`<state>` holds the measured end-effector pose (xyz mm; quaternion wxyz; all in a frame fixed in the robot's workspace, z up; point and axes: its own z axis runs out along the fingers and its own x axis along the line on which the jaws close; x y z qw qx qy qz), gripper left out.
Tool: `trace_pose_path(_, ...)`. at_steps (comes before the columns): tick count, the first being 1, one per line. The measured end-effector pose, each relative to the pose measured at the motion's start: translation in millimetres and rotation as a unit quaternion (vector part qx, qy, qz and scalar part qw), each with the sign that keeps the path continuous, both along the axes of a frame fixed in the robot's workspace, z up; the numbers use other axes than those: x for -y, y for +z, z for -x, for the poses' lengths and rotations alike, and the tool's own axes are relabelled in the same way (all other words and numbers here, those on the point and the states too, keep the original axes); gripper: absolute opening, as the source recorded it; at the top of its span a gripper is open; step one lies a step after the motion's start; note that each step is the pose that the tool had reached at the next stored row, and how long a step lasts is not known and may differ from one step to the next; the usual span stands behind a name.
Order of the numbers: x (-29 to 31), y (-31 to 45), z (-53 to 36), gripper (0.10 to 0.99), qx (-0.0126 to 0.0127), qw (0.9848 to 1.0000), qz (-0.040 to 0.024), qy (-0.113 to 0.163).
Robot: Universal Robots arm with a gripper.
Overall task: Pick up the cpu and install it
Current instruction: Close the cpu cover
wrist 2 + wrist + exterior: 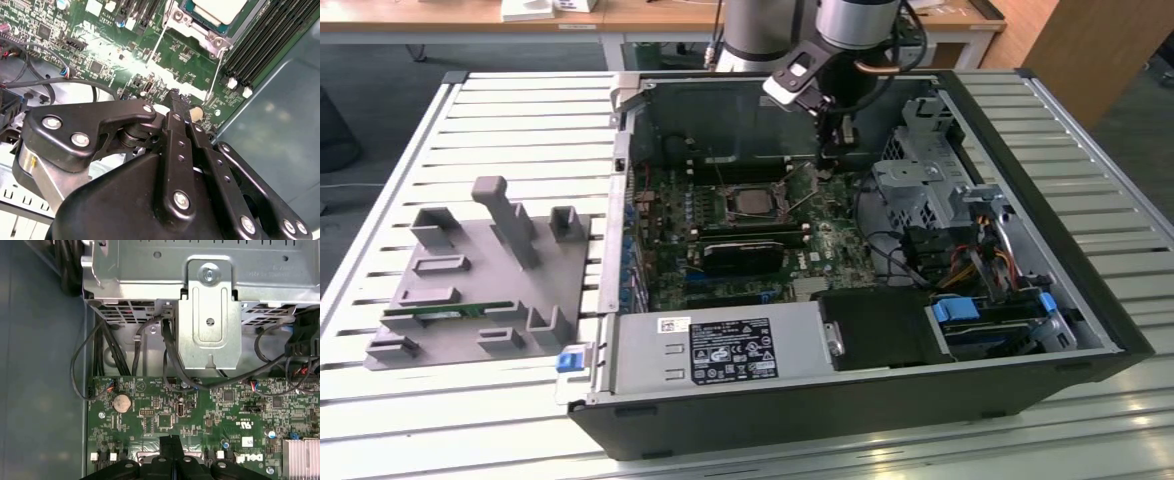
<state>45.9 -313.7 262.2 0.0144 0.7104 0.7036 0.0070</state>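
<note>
The cpu (750, 203) lies flat in its socket on the green motherboard (674, 260) inside the open computer case, silver top up. The second wrist view shows its pale corner (220, 10) inside the metal socket frame, with thin wire levers beside it. My gripper (829, 168) hangs low over the board, toward the exterior view's right of the socket and apart from the chip. Its black fingers are pressed together in both wrist views (175, 94) (171, 440), and I see nothing between them.
A black block (740, 250) sits on the board in front of the socket. A metal drive cage (927, 165) (210, 315) and loose cables crowd one side, with a power supply (720, 350) at the front. A grey fixture tray (467, 290) on the slatted table holds a green memory stick (438, 311).
</note>
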Motion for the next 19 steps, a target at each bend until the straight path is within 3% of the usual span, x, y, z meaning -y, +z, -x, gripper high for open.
trace_pose_path(7,-0.1,-1.1,-9.3,0.106,-0.0016,1.0,0.0,0.0)
trace_pose_path(19,-0.1,-17.9,-9.8,0.106,-0.0022,1.0,0.0,0.0)
